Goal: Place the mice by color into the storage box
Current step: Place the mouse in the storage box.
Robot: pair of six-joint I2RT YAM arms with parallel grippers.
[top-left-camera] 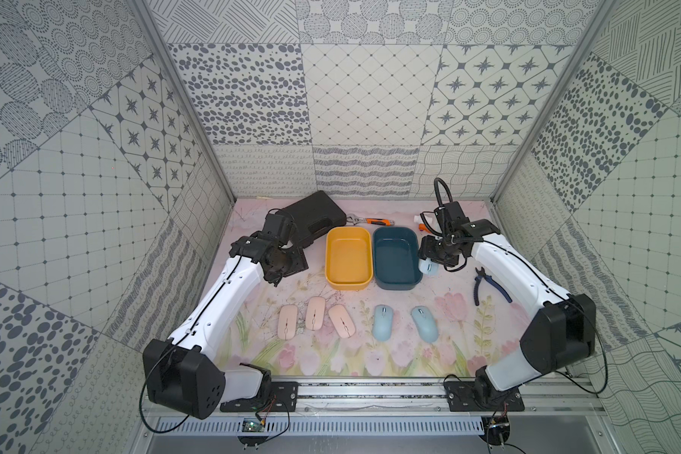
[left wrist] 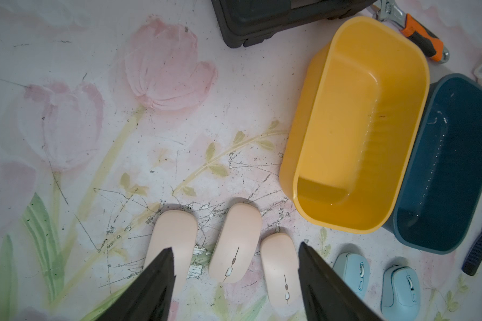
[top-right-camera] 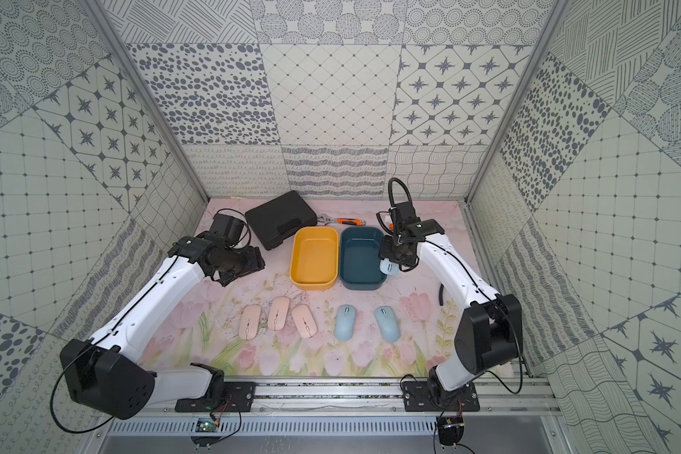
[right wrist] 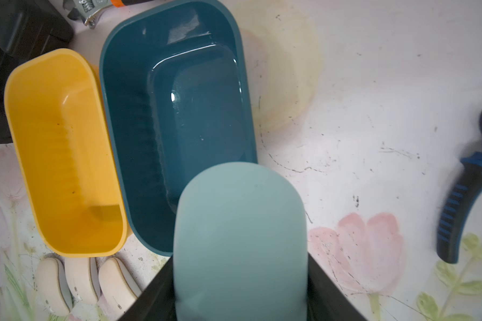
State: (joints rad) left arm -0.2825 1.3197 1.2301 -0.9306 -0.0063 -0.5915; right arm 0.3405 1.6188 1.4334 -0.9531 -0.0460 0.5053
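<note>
Right gripper (top-left-camera: 436,257) clamped on light blue mouse (right wrist: 240,222), jaws pinching its flanks. Teal box (right wrist: 128,133) just beside gripper, on its left.

Mouse likely light, rigid, smooth-shelled, so slippery: hold across mid-body flanks.

Left gripper (left wrist: 235,247) partly spread, empty. Pink mice (left wrist: 176,230) beneath fingertips.

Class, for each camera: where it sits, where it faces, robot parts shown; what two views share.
Top views: high in front, facing down and back; left arm, right arm.
Left wrist: on the left arm, facing down at pink mice; left gripper open.
Right wrist: on the right arm, facing the teal box; right gripper shut on a blue mouse.
Shared: yellow box, both wrist views.
</note>
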